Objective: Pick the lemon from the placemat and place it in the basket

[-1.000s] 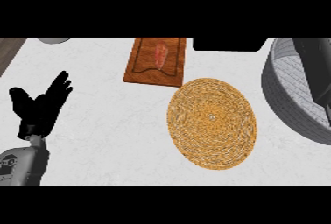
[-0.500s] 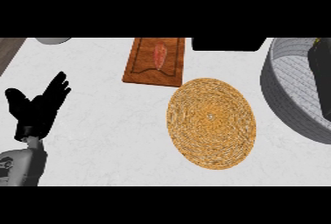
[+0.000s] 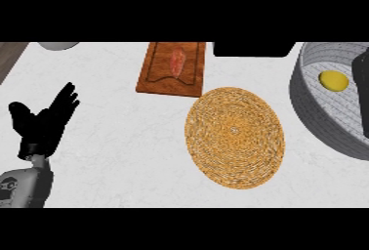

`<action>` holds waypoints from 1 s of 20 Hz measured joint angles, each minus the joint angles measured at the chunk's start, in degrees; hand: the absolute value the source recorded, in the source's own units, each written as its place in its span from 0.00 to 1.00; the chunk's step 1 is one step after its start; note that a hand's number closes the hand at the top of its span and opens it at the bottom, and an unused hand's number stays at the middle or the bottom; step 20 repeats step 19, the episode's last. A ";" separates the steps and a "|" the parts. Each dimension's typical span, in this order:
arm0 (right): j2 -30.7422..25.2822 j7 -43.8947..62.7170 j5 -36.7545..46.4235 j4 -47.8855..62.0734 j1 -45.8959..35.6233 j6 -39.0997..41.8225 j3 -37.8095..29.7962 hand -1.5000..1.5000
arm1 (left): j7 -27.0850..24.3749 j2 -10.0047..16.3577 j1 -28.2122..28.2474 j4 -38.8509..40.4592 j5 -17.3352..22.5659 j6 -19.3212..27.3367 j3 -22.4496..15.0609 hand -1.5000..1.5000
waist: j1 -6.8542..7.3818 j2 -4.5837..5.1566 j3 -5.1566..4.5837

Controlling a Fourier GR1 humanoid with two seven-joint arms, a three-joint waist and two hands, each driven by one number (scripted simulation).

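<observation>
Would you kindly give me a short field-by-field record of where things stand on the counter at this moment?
lemon: yellow, lying inside the basket
basket: grey, round, at the view's right edge
placemat: round, woven, left of the basket; the lemon is not on it
left hand: open, fingers up, resting near the left edge
right hand: only a dark part shows at the right edge, over the basket beside the lemon
cutting board: brown, beyond the placemat

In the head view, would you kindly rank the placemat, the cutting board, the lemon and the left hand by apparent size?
1. Placemat, largest.
2. Cutting board.
3. Left hand; close to the board, and unsure because it is nearer the camera.
4. Lemon, smallest.
</observation>
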 measured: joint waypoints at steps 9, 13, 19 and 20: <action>3.76 0.89 -0.62 -19.20 5.85 -5.68 -4.95 0.00 | 0.09 0.98 1.27 0.69 0.41 0.11 1.69 0.50 | -2.54 -1.13 -0.09; 9.22 1.45 -3.57 -31.77 11.81 -4.06 -5.00 0.00 | -0.31 1.13 2.81 0.60 0.60 0.28 2.46 0.50 | -4.01 -1.81 -0.11; 16.30 2.36 -9.39 -50.78 22.73 2.25 -1.46 0.00 | 0.56 1.22 3.48 -0.53 0.38 1.13 2.85 0.50 | -5.51 -2.28 -0.12; 16.30 2.36 -9.39 -50.78 22.73 2.25 -1.46 0.00 | 0.56 1.22 3.48 -0.53 0.38 1.13 2.85 0.50 | -5.51 -2.28 -0.12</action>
